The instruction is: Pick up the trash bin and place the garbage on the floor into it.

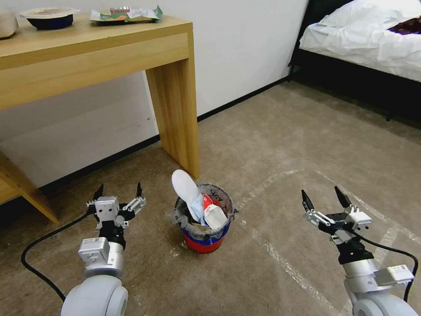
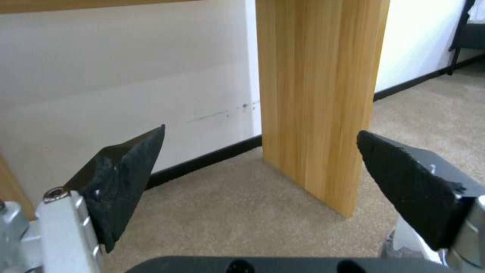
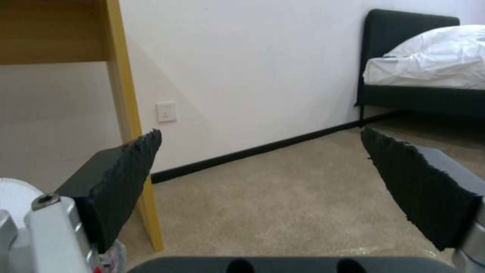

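Two grippers, one bin, head view: trash bin (image 1: pixel 205 237) standing upright on beige carpet (image 1: pixel 285 145), just in front of the wooden table leg (image 1: pixel 175 105), between the two arms and apart from both. Red body, blue band, clear liner folded over the rim. Filled with garbage (image 1: pixel 210 213): white slipper (image 1: pixel 185 186) sticking up past the rim on the table side, white-and-blue crumpled paper and a red-and-white piece packed beside it. Left gripper (image 1: pixel 118 192) to the left of the bin, near it, fingers spread, holding nothing. Right gripper (image 1: pixel 324 197) well to the right of the bin, above pale tape lines (image 1: pixel 280 259) on the carpet, fingers spread, holding nothing. Table top (image 1: pixel 87 35) carrying a dark bowl (image 1: pixel 50 18) and a green-edged packet (image 1: pixel 127 14). Bed (image 1: pixel 364 35) with white bedding at far right.

Left wrist view: left gripper (image 2: pixel 260 148) with both black pads (image 2: pixel 126 174) wide apart, nothing between them; table leg (image 2: pixel 318 94), white wall and black skirting ahead.

Right wrist view: right gripper (image 3: pixel 260 146) likewise wide apart and bare; table leg (image 3: pixel 129 125), wall socket (image 3: pixel 166 112), skirting, carpet and dark bed frame (image 3: pixel 404 57) beyond.
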`<state>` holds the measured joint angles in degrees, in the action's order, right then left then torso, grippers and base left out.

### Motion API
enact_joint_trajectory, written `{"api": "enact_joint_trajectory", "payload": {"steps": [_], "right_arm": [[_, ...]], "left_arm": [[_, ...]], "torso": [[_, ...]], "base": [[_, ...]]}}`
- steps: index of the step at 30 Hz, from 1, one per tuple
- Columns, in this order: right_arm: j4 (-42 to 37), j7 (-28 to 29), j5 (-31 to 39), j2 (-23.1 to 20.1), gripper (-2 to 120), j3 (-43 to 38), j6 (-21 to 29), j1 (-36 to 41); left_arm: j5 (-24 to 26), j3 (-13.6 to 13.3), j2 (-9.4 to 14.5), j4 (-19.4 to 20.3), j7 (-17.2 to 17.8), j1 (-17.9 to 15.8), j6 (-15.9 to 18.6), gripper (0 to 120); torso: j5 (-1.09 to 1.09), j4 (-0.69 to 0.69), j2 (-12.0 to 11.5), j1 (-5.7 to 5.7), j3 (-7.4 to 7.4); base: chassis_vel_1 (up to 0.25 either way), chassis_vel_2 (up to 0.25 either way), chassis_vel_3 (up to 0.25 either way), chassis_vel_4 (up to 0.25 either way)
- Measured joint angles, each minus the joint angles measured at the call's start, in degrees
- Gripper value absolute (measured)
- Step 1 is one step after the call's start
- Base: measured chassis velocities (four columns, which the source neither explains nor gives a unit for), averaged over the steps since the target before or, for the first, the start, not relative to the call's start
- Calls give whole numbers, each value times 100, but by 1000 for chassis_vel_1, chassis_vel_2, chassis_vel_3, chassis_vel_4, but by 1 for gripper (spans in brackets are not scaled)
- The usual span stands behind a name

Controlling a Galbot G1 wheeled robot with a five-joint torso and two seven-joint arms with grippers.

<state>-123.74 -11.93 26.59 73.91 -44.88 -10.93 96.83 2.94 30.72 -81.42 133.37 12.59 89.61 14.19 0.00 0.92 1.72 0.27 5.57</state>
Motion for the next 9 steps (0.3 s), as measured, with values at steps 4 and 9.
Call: {"api": "enact_joint_trajectory", "payload": {"steps": [4,9], "right_arm": [[1,-1,1,-1,100,0,2,0],[1,-3,3,-3,100,0,5,1]], "left_arm": [[1,-1,1,-1,1,0,2,100],[5,-2,3,-3,3,-1,5,100]], "torso": [[0,0,0,0,0],[0,0,0,0,0]], "base": [[0,0,0,0],[0,0,0,0]]}}
